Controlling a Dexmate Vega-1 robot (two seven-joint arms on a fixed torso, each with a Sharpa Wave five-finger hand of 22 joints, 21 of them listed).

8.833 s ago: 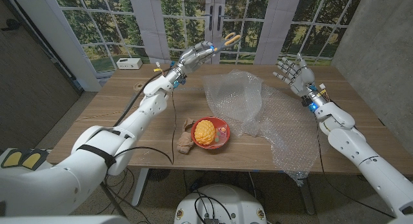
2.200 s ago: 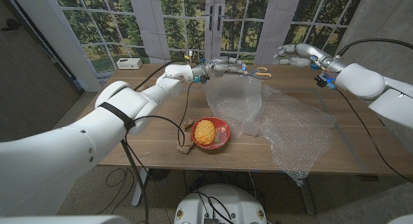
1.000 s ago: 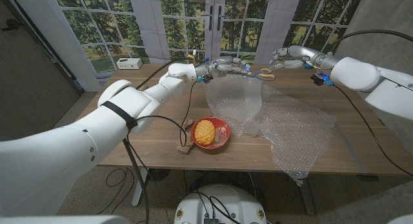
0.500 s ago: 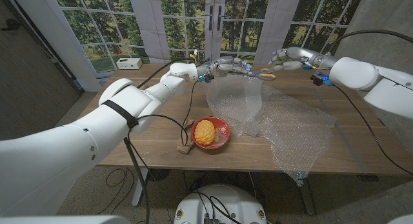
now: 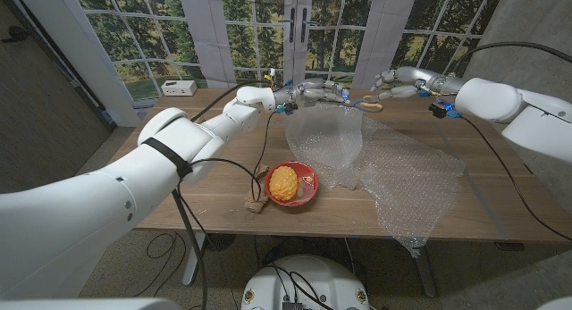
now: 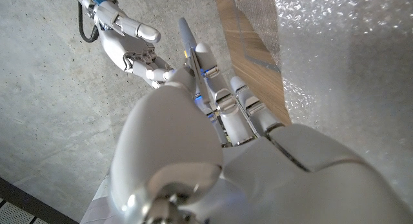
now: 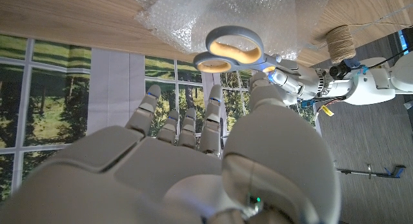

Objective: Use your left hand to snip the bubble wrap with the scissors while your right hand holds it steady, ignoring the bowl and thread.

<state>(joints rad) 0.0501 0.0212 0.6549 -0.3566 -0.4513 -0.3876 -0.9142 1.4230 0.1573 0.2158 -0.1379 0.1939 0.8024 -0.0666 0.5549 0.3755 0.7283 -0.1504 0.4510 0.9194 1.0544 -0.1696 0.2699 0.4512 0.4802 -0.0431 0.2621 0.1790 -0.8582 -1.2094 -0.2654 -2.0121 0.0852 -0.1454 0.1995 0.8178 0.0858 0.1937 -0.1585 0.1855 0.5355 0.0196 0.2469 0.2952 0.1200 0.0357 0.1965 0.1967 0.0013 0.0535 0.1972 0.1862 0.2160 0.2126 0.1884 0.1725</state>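
My left hand point(image 5: 313, 89) reaches across the table's far side and holds the scissors point(image 5: 365, 102) by the blade end, above the back edge of the bubble wrap point(image 5: 393, 167). The orange-lined handles point(image 7: 229, 50) point toward my right hand point(image 5: 393, 80). That hand hovers just beyond them with fingers point(image 7: 187, 117) spread and nothing in it. In the left wrist view the scissors point(image 6: 186, 40) stick out past my left hand point(image 6: 213, 140), with my right hand point(image 6: 129, 40) close ahead. The clear wrap point(image 7: 226, 8) lies crumpled and partly raised over the table's middle and right.
A red bowl point(image 5: 305, 171) holding a yellow ball sits near the table's front, with a brown bundle point(image 5: 256, 196) beside it. A spool of twine point(image 7: 341, 38) stands by my left arm. A white box point(image 5: 179, 87) is at the far left corner of the table point(image 5: 197, 167).
My left hand has carried the scissors from high at the back left to over the wrap's far edge. My right hand turned and moved in toward the handles.
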